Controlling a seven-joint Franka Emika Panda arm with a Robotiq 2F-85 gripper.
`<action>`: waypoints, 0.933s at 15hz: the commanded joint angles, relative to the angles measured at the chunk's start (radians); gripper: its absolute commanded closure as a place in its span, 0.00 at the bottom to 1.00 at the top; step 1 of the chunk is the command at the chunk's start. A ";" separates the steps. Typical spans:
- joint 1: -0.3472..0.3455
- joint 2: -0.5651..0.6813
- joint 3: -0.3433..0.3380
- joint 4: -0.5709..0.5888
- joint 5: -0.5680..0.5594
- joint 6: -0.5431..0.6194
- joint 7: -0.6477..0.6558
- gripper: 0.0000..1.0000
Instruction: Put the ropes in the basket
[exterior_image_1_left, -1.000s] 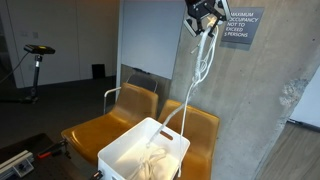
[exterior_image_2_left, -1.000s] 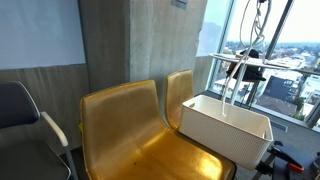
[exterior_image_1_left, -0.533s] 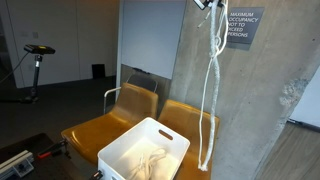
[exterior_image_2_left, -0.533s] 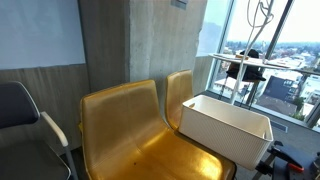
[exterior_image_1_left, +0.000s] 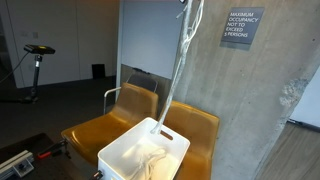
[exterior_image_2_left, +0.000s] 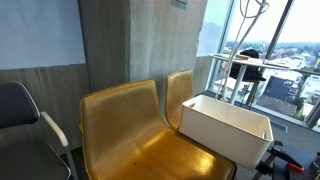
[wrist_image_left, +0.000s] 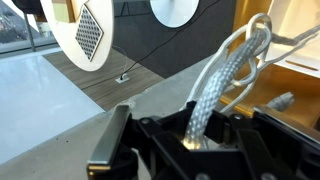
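A white braided rope (exterior_image_1_left: 178, 70) hangs in long strands from the top of the frame down towards the white basket (exterior_image_1_left: 125, 152), which stands on a yellow chair. More rope lies heaped inside the basket (exterior_image_1_left: 152, 165). In an exterior view the rope (exterior_image_2_left: 249, 10) shows near the top edge above the basket (exterior_image_2_left: 215, 128). The gripper itself is above both exterior views. In the wrist view my gripper (wrist_image_left: 196, 135) is shut on the rope (wrist_image_left: 222, 80), which runs from between the fingers and loops away.
Two joined yellow chairs (exterior_image_1_left: 105, 125) stand against a concrete wall (exterior_image_1_left: 265, 110) with a sign. A camera on a stand (exterior_image_1_left: 38, 60) is at the back. Another chair (exterior_image_2_left: 20, 120) and a window (exterior_image_2_left: 285, 60) show in an exterior view.
The gripper has risen out of the top of the exterior views, lifting the rope. The hanging strands swung from beside the basket to over it.
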 joint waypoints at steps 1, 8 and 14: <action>0.054 -0.075 0.023 -0.169 -0.048 0.016 0.113 1.00; 0.063 -0.177 0.071 -0.535 -0.023 0.127 0.280 1.00; 0.031 -0.241 0.067 -0.809 -0.039 0.353 0.329 1.00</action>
